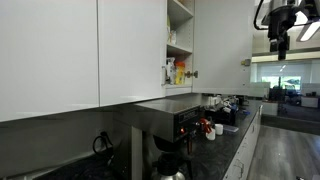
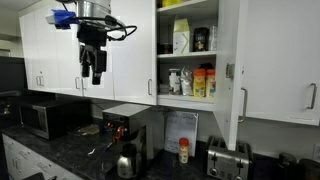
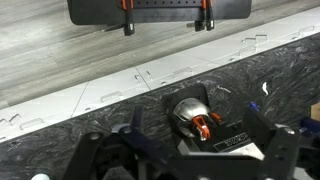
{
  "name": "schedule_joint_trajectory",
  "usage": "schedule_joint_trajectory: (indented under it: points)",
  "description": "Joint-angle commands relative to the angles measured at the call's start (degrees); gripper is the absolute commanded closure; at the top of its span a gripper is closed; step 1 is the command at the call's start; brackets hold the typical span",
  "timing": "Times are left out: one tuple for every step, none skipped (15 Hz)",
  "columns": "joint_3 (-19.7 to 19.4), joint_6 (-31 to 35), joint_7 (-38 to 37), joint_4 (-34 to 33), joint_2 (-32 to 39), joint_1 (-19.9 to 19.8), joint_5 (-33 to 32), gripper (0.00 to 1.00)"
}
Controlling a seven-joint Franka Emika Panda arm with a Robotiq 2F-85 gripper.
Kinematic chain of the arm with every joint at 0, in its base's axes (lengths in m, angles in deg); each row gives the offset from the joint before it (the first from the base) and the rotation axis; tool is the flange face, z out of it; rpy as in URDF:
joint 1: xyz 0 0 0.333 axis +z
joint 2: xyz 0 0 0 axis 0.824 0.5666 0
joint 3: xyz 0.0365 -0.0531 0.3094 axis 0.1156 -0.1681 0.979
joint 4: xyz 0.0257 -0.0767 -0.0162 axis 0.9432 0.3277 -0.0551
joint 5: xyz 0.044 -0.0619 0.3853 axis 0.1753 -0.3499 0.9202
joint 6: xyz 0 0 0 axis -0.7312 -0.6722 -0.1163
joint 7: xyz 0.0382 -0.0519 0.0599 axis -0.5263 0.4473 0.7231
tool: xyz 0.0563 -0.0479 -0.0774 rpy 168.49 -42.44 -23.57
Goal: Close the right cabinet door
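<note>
The right cabinet door (image 2: 229, 60) is a glossy white panel that stands swung open, with a slim silver bar handle near its lower edge. In an exterior view it shows as the broad white panel (image 1: 225, 45) beside the open shelves. My gripper (image 2: 93, 66) hangs in the air well to the left of the open cabinet, in front of closed white doors, and touches nothing. It also shows at the top right in an exterior view (image 1: 281, 42). In the wrist view the gripper (image 3: 190, 160) is open and empty above the counter. The door is out of the wrist view.
The open shelves (image 2: 190, 85) hold bottles and jars. On the dark stone counter (image 2: 70, 155) stand a coffee maker (image 2: 125, 125) with a metal carafe (image 3: 190, 118), a microwave (image 2: 45, 118) and a toaster (image 2: 228, 158).
</note>
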Motion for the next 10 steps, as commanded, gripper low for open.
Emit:
schedule_joint_trajectory:
  points:
    - [0.8, 0.2, 0.9, 0.0, 0.5, -1.4, 0.4, 0.00]
    - [0.3, 1.5, 1.7, 0.3, 0.3, -1.5, 0.1, 0.00]
    - [0.1, 1.8, 1.7, 0.0, 0.7, -1.7, -0.1, 0.00]
    - [-0.4, 2.4, 2.0, -0.3, 1.0, -1.9, -0.4, 0.00]
    - [-0.9, 3.1, 1.9, -0.8, 1.7, -2.4, -0.9, 0.00]
    - [-1.6, 4.0, 2.2, -1.0, 2.0, -2.6, -1.1, 0.00]
    - [-2.2, 5.3, 2.4, -1.4, 2.6, -3.0, -1.6, 0.00]
    - [-3.0, 7.1, 3.0, -1.5, 2.7, -3.3, -1.9, 0.00]
    - [-3.8, 8.9, 4.2, -1.4, 2.7, -3.4, -2.2, 0.00]
    - [-4.5, 10.5, 5.2, -1.6, 2.8, -3.5, -2.5, 0.00]
